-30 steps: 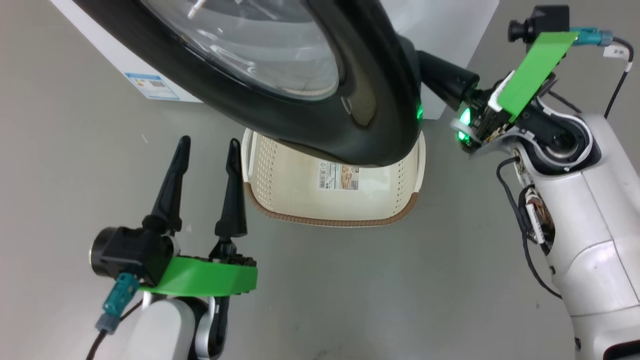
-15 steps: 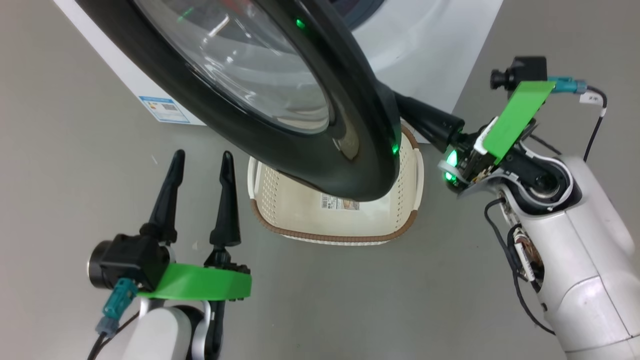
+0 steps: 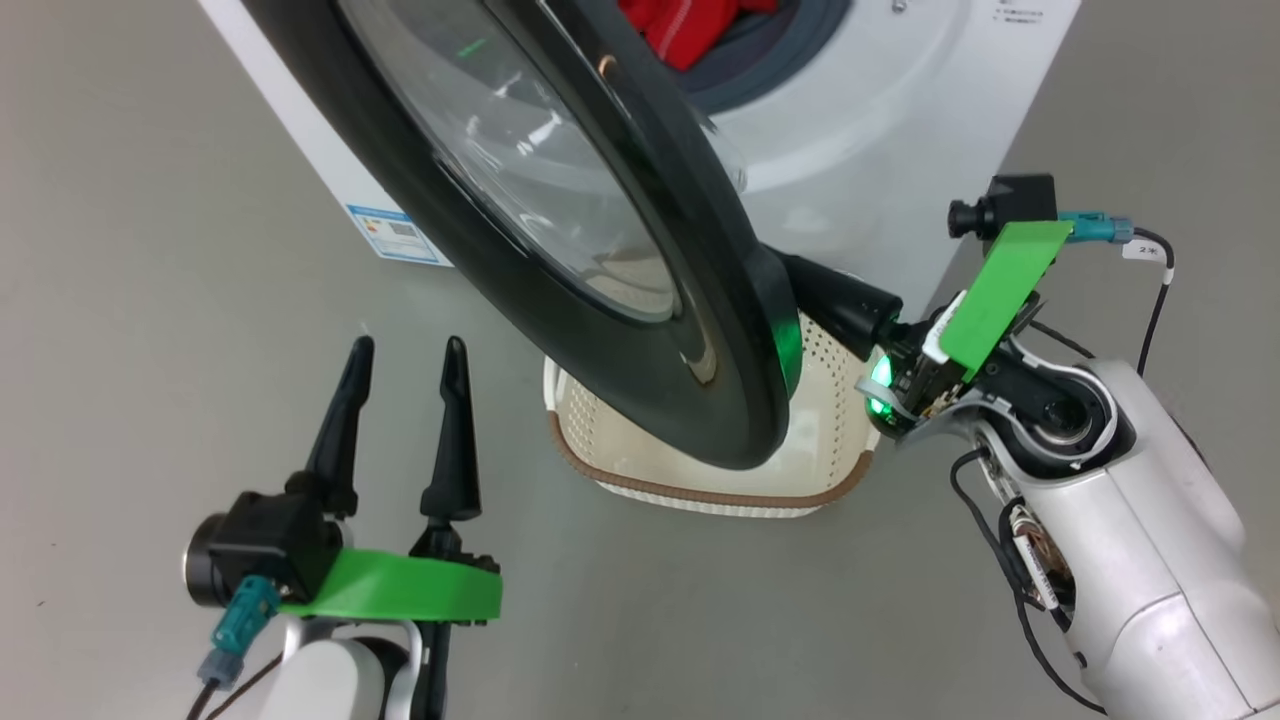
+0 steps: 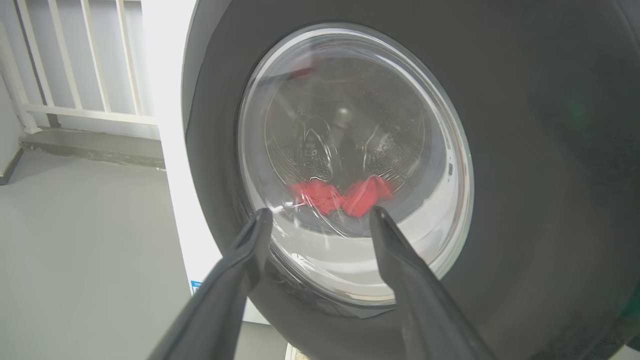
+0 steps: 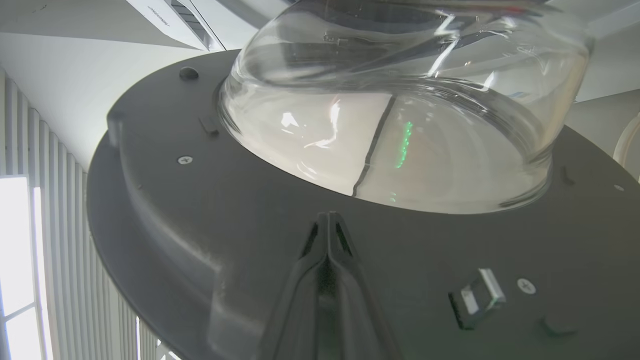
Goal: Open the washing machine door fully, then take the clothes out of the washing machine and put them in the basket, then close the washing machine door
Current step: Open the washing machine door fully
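One washing machine (image 3: 860, 130), white and boxy, stands ahead of both hands, its round mouth open at the top of the head view. Its one washing machine door (image 3: 745, 400), with a wide black rim around bulging clear glass, is swung partly out and stands between the two hands. One basket (image 3: 700, 492), cream with a brown rim, sits on the floor under the door's lower edge, nearer the right hand than the left. Of the two hands, the left hand (image 3: 408, 345) hangs spread and empty, apart from the door, its fingers aimed at the door's outer glass. The right hand (image 5: 327, 217) has its fingers pressed together, pinching nothing; they lie along the door's grey inner face, tips just short of the glass bowl, with one small latch (image 5: 477, 297) close beside them. The clothes (image 3: 680, 30) are in the drum, beyond the door from the left hand; through the glass they show as two red lumps, though how many garments that makes cannot be told. One blue-edged label (image 3: 392, 232) is stuck low on the machine's side, ahead of the left hand. The floor (image 3: 150, 300) is smooth, plain grey. A white railing (image 4: 75, 60) runs along the wall well beyond the left hand.
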